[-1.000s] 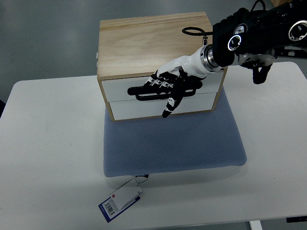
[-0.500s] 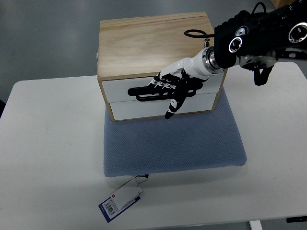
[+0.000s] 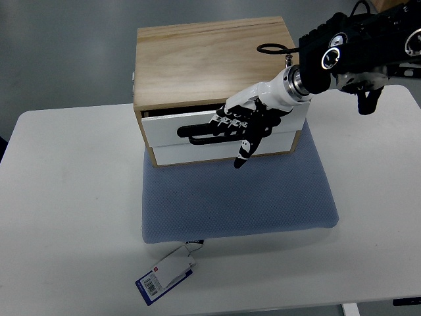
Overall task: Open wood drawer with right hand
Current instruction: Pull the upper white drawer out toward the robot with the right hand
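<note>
A wood box (image 3: 204,56) with two white drawer fronts stands on a blue mat (image 3: 237,194) on the white table. The upper drawer (image 3: 164,128) sticks out a little from the box front, and a dark gap shows along its top edge. It has a black bar handle (image 3: 197,137). My right hand (image 3: 240,125) reaches in from the upper right. Its fingers are curled over the handle, and one finger points down over the lower drawer (image 3: 191,153). My left arm is out of view.
A white and blue barcode tag (image 3: 164,276) lies on the table in front of the mat. The table's front edge runs along the bottom of the picture. The black right forearm (image 3: 358,46) hangs over the box's right front corner.
My right hand has pulled toward the front and right with the handle. The upper drawer has slid out a little from the box.
</note>
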### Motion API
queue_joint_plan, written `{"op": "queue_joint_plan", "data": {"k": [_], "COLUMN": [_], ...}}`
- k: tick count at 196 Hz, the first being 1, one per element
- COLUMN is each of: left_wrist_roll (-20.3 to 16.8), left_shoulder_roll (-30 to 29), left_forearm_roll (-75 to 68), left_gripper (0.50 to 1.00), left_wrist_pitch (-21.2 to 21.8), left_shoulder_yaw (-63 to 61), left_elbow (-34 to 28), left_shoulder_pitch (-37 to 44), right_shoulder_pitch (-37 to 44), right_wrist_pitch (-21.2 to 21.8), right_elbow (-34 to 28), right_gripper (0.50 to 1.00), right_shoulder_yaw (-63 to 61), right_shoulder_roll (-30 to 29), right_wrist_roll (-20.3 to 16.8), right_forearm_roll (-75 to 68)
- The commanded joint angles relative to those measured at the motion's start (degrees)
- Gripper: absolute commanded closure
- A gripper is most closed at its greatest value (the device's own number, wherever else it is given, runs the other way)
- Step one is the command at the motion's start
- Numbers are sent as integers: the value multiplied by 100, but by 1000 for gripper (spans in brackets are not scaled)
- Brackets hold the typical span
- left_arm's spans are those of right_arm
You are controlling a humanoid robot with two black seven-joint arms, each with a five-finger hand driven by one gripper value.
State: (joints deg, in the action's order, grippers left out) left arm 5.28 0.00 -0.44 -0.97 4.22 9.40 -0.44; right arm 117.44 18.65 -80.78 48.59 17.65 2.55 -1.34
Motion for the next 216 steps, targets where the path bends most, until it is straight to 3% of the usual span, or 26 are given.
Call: {"op": "queue_joint_plan", "data": {"k": [1,110,216], "left_wrist_roll": [-1,-1,-1], "left_shoulder_roll": [0,0,0], "left_forearm_roll": [0,0,0], "left_gripper": [500,500,500], "left_wrist_pitch": [0,0,0], "left_shoulder_yaw": [0,0,0], "left_elbow": [0,0,0], "left_shoulder_pitch": [0,0,0], "right_shoulder_pitch": [16,130,262], "right_wrist_pitch": [69,745,1018], "right_elbow": [-43,-333,-333], "right_gripper": [581,579,579], "right_shoulder_yaw": [2,2,2], "right_shoulder_roll": [10,19,46], "right_wrist_roll": [0,9,27], "right_forearm_roll": [2,2,20]}}
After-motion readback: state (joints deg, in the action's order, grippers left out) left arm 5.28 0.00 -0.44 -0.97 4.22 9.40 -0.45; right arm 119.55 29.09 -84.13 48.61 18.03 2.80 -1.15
